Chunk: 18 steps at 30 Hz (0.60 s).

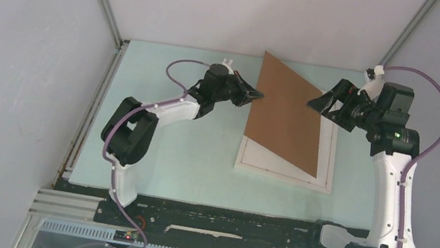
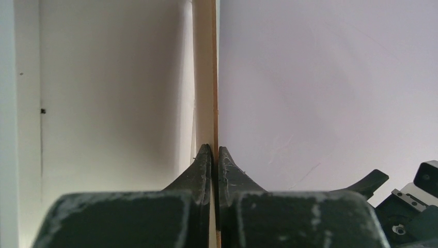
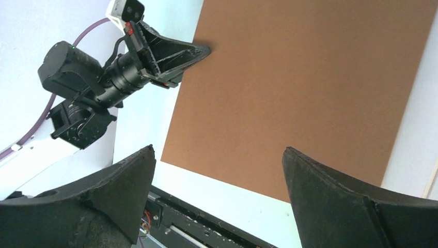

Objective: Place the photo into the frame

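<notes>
Left arm (image 1: 160,107) up at the far side, and its jaws are clamped tight on the left edge of the brown board (image 1: 287,117). The left wrist view shows that edge (image 2: 206,77) pinched right between the tips. The board stands tilted over the white frame (image 1: 282,171), which lies flat on the desk (image 1: 166,155); the board's right edge looks to be down on the frame.

Right arm (image 1: 393,183) is opposite, jaws spread wide and holding nothing, just beside the board's right edge.

And the photo? No printed picture shows in any view, so where it is, I can't tell.

The board shows no sag from a one-edge pinch, so I'd call it stiff, thin and light. It's best taken by its border. The frame is rigid, but I'd handle it as breakable, by the rim.
</notes>
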Motion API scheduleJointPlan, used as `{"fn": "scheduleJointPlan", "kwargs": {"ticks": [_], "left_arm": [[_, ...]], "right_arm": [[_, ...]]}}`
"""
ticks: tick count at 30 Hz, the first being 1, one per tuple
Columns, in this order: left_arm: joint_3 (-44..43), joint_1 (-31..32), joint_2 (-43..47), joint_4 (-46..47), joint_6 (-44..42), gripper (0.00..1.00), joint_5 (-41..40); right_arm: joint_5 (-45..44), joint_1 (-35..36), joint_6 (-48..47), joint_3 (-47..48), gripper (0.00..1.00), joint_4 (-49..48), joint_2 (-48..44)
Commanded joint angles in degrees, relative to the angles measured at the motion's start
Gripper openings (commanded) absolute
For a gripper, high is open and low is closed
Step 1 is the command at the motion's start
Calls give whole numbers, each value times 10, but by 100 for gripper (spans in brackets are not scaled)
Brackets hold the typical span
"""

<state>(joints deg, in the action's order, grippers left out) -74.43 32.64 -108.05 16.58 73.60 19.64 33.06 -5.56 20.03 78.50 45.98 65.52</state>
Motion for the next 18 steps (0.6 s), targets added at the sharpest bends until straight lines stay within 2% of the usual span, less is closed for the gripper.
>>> {"fn": "scheduleJointPlan", "kwargs": {"ticks": [1, 9, 18], "left_arm": [[-81, 16, -20, 62, 12, 0, 11], [-92, 22, -62, 98, -3, 0, 3], [-110, 34, -92, 84, -23, 0, 2]], "right_arm": [[22, -11, -10, 3, 100, 0, -6], [33, -16, -10, -2, 100, -4, -13], [41, -17, -8, -16, 100, -13, -17]]}}
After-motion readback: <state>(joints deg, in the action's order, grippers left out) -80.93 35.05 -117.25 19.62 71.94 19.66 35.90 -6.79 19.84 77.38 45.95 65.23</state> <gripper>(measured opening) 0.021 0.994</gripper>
